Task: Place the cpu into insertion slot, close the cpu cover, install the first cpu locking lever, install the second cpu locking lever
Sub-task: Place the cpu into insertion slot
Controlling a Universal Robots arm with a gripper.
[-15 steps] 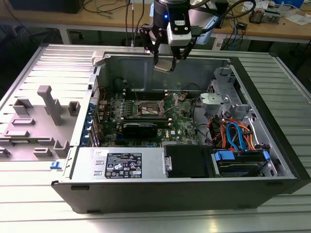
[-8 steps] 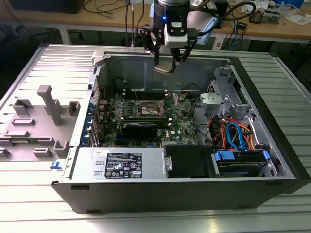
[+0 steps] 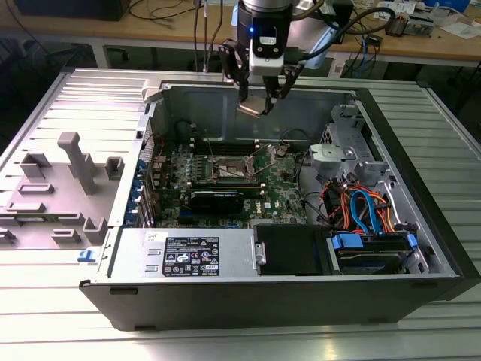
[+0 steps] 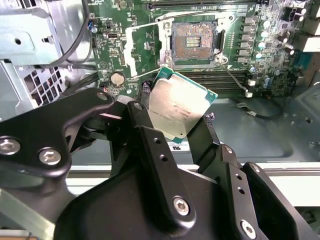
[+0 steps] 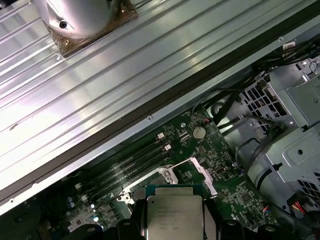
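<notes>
Jaws pinching the cpu [image 4: 181,106] by opposite edges; gripper [image 3: 254,105] hangs above the far wall of the open computer case [image 3: 225,304], with the chip tilted and well clear of the board. Insertion slot [image 4: 194,42] bare with contacts showing, cpu cover [image 4: 131,47] swung open beside it. Case lies on a ribbed metal table [image 3: 45,316], grey fixture blocks [image 3: 75,162] at the exterior view's left, cabled wooden bench [image 3: 451,47] behind; white printed label [image 3: 192,256] on the case's silver box, print too small to read.

We find the gripper [image 3: 260,104] clasping the cpu [image 3: 251,107] above the open computer case [image 3: 263,308], well apart from the insertion slot [image 3: 229,169].
</notes>
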